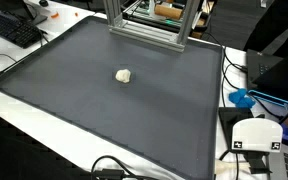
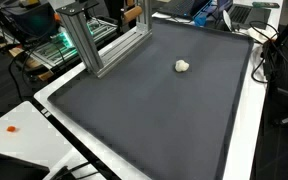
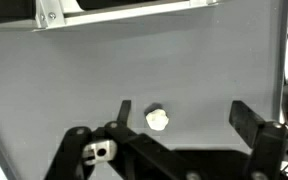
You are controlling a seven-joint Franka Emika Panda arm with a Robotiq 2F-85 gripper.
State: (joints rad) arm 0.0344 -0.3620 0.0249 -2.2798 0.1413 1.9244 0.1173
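- A dark grey mat (image 1: pixel 104 120) (image 2: pixel 134 110) (image 3: pixel 74 70) covers nearly the whole desk (image 2: pixel 246 120), leaving only a narrow white strip bare along the edges.
- A small white lump (image 1: pixel 124 75) (image 2: pixel 183 66) (image 3: pixel 158 119) lies alone on the mat, near the middle of the desk and well apart from every edge.
- In the wrist view the fingers (image 3: pixel 249 118) are spread wide and hold nothing. The lump lies on the mat between them, closer to the one at the left of the picture and touching neither.
- The fingers do not show in either exterior view.
- A metal frame (image 1: pixel 149 25) (image 2: pixel 94 40) of silver bars stands along one edge of the desk, and its lower bar runs across the top of the wrist view.
- A black keyboard (image 1: pixel 12 28) sits past one corner on the frame's side.
- A blue object (image 1: pixel 242 98) and a white box (image 1: pixel 256 133) with black square markers lie just beyond another edge.
- Black cables (image 1: pixel 114 168) curl over the edge opposite the frame.
- In an exterior view, a small orange spot (image 2: pixel 11 129) marks a white surface off one corner, and green-lit equipment (image 2: pixel 44 45) stands behind the frame.
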